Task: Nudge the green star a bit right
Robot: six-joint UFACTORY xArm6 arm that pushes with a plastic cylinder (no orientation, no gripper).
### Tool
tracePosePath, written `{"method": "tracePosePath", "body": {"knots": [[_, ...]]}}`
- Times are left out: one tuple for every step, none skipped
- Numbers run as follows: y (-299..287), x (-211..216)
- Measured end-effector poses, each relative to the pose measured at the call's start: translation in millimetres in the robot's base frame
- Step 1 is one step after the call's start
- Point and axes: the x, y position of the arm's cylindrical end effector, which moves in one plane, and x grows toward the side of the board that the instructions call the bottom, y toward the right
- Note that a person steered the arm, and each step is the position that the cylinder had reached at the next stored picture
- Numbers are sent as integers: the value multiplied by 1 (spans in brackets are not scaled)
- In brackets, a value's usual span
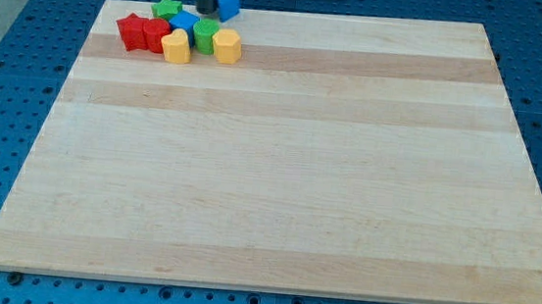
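Observation:
The green star (166,9) lies near the board's top left, at the top of a tight cluster of blocks. My tip (203,10) comes down from the view's top, just right of the green star and left of a blue block (228,5). Below it sit a blue block (184,21) and a green cylinder-like block (203,36). Two red blocks (131,31) (154,35) lie at the cluster's left. Two yellow blocks (176,47) (226,46) lie at the cluster's bottom.
The wooden board (279,172) rests on a blue perforated table (0,99). The cluster sits close to the board's top edge and its left edge.

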Motion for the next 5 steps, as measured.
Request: {"method": "tracePosePath", "body": {"knots": [[28, 2], [56, 24], [116, 69], [147, 118], [222, 118]]}}
